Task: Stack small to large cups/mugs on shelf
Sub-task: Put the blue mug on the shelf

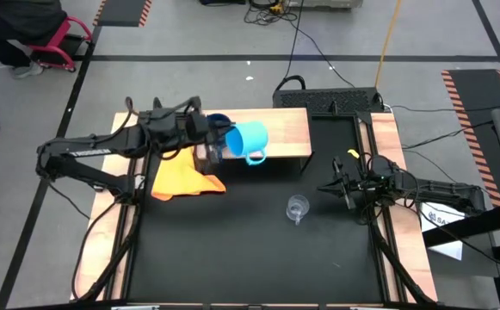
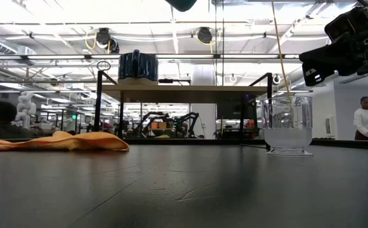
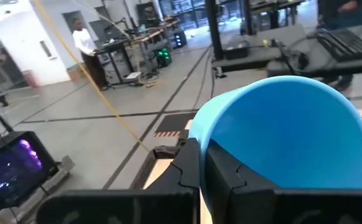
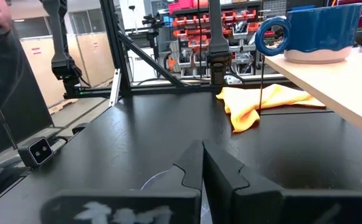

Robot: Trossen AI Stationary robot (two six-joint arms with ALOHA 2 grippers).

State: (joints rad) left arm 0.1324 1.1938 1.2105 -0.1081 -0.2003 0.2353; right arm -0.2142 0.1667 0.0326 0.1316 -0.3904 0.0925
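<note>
My left gripper (image 1: 218,138) is shut on the light blue mug (image 1: 250,138), held over the light-wood shelf (image 1: 288,129). The mug lies on its side, mouth toward the gripper. The dark blue mug (image 2: 138,66) stands on the shelf's left part, half hidden under my left arm in the high view. The clear glass cup (image 1: 297,207) stands upright on the black tabletop, in front of the shelf. My right gripper (image 1: 340,185) waits shut to the right of the glass cup, level, with nothing in it. My left gripper holds the light blue mug by its rim (image 3: 200,134), with one finger (image 3: 230,177) inside the mouth and the other (image 3: 184,168) outside the wall. The fingers come level from the table's left. The mug is lifted clear of the shelf, with its handle (image 1: 255,158) toward the near edge.
A yellow-orange cloth (image 1: 185,179) lies crumpled on the tabletop by the shelf's left legs. The shelf's right half (image 1: 294,120) is bare wood. Wooden side rails (image 1: 385,138) edge the table. People (image 2: 364,117) stand in the room beyond.
</note>
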